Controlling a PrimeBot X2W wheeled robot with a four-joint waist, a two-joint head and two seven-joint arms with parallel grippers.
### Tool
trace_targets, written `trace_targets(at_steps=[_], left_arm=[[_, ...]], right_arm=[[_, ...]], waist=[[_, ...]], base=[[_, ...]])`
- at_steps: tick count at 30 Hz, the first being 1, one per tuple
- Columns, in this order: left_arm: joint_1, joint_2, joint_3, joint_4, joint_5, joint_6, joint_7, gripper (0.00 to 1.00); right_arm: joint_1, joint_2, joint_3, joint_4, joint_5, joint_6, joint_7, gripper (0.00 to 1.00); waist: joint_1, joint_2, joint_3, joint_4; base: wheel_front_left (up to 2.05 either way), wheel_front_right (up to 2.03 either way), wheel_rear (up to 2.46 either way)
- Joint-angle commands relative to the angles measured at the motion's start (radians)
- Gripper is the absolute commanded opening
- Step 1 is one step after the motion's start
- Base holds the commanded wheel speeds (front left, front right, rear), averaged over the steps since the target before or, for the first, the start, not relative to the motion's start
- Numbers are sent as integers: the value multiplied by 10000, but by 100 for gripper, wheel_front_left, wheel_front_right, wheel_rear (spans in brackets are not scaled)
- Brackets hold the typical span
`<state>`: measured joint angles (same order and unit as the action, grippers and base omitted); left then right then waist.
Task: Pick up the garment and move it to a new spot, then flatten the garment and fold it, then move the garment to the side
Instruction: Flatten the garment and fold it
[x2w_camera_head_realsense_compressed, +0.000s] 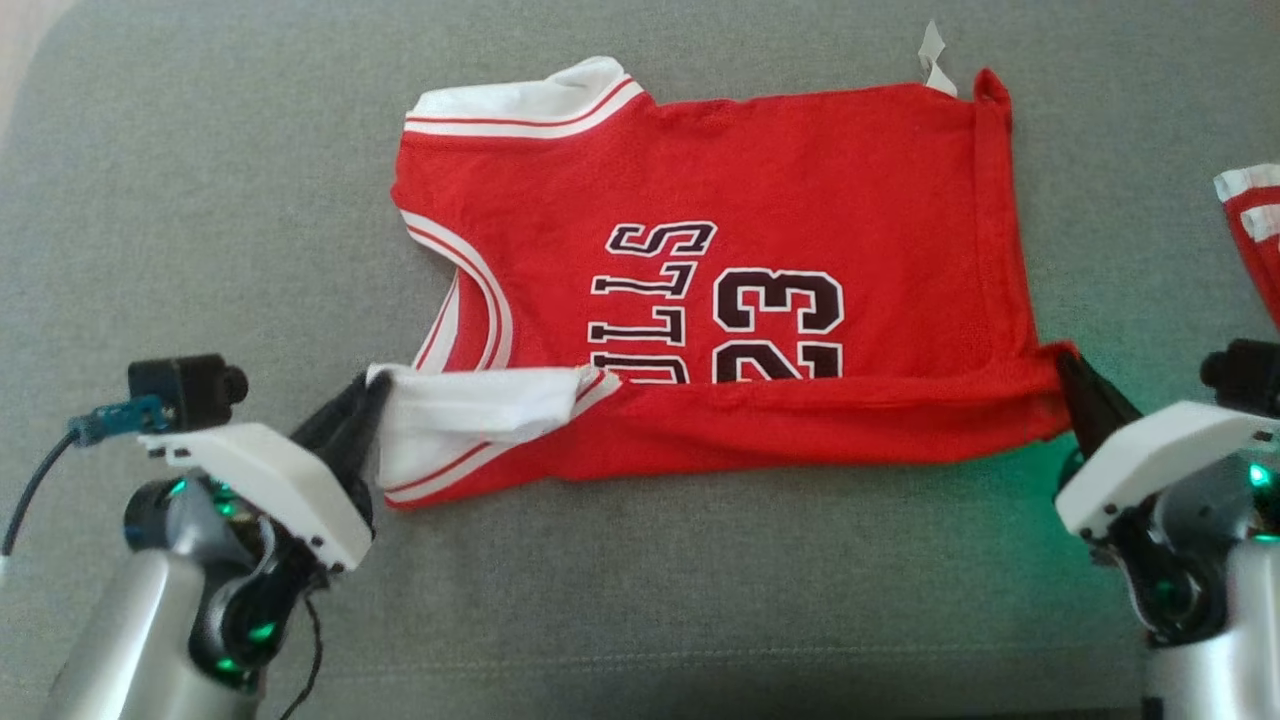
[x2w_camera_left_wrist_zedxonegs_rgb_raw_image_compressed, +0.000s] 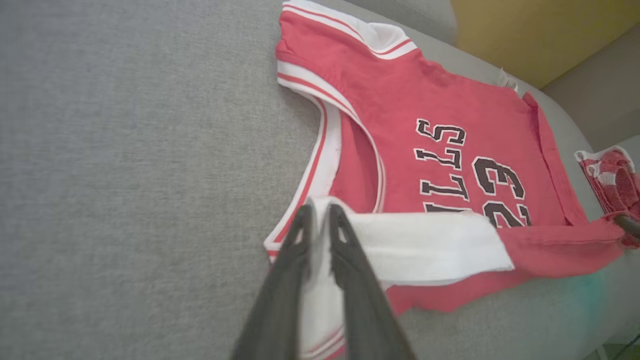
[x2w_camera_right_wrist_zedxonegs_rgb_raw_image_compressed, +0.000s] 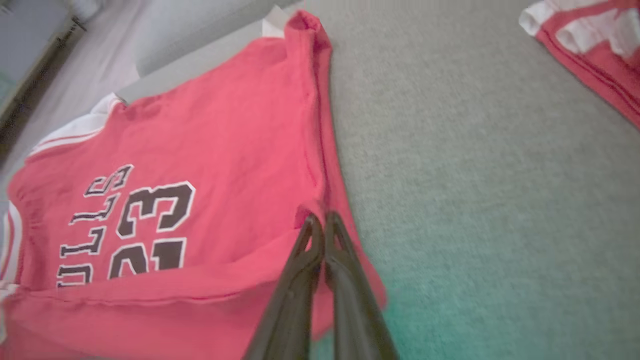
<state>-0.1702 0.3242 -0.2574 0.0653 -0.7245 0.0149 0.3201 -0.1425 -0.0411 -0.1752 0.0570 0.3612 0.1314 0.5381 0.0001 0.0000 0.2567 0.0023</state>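
Observation:
The garment (x2w_camera_head_realsense_compressed: 760, 180) is a red jersey with white trim and black "23" lettering, lying flat on the grey cushion (x2w_camera_head_realsense_compressed: 200, 200). Its near edge is folded up over the print. My left gripper (x2w_camera_head_realsense_compressed: 372, 390) is at the jersey's near left corner, shut on the white shoulder strap; in the left wrist view white cloth sits between the fingers (x2w_camera_left_wrist_zedxonegs_rgb_raw_image_compressed: 319, 212). At the near right corner my right gripper (x2w_camera_head_realsense_compressed: 1065, 362) is shut on the red hem, pinching it at the fingertips (x2w_camera_right_wrist_zedxonegs_rgb_raw_image_compressed: 320, 220). The jersey (x2w_camera_right_wrist_zedxonegs_rgb_raw_image_compressed: 225, 130) spreads away from both grippers.
A second red and white garment (x2w_camera_head_realsense_compressed: 1255, 230) lies at the right edge of the cushion, close to my right arm. A white tag (x2w_camera_head_realsense_compressed: 935, 60) sticks out at the jersey's far right corner. Open grey fabric surrounds the jersey on the left and front.

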Motion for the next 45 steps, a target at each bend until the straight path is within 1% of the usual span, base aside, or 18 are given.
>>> trace_targets(at_steps=[1,3,7,10,13,16,19,27,32,38,45], left_arm=[[-512,138,359,-147,-1,-74,-179,100],[-699,-63,400,151,29,-156,-643,100],[-828,-305,529,403,752,34,-2235,100],[-672,-507,716,263,1406,420,-3704,100],[-346,-613,803,-34,2099,859,-4950,100],[30,-690,799,-337,2598,1145,-5482,100],[428,-754,775,-537,2964,1270,-5689,100],[1503,-1080,610,-529,3419,1257,-5807,100],[1690,-1296,714,-385,3503,1157,-5815,100],[1808,-1379,784,-271,3564,1002,-5817,100],[1817,-1382,654,72,3483,700,-5805,100]], right_arm=[[-352,-92,329,-330,69,-7,-333,100],[-425,-92,570,-329,149,-7,-1048,100],[-399,-93,997,-496,-15,-7,-3076,100],[-199,-205,1354,-665,-544,-7,-4520,100],[88,-340,1638,-909,-1156,-7,-5602,100],[422,-382,1817,-1130,-1525,-7,-6167,100],[815,-359,1839,-1265,-1753,-7,-6352,100],[1736,-228,2119,-1386,-1826,-7,-6216,100],[1992,-172,2131,-1358,-1714,-7,-6159,100],[2034,-154,2093,-1290,-1630,-7,-6119,100],[2028,-152,1960,-1061,-1574,-7,-5935,100]], waist=[[-1,0,55,-16],[-1,0,114,-30],[-1,0,182,-38],[-1,0,136,-25],[-1,0,-2,13],[-1,0,-157,53],[-1,0,-345,70],[-1,0,-792,35],[-1,0,-962,52],[-1,0,-1070,41],[-1,0,-1034,39]], base=[[0,0,0],[0,0,0],[0,0,0],[0,0,0],[0,0,0],[0,0,0],[0,0,0],[0,0,0],[0,0,0],[0,0,0],[0,0,0]])
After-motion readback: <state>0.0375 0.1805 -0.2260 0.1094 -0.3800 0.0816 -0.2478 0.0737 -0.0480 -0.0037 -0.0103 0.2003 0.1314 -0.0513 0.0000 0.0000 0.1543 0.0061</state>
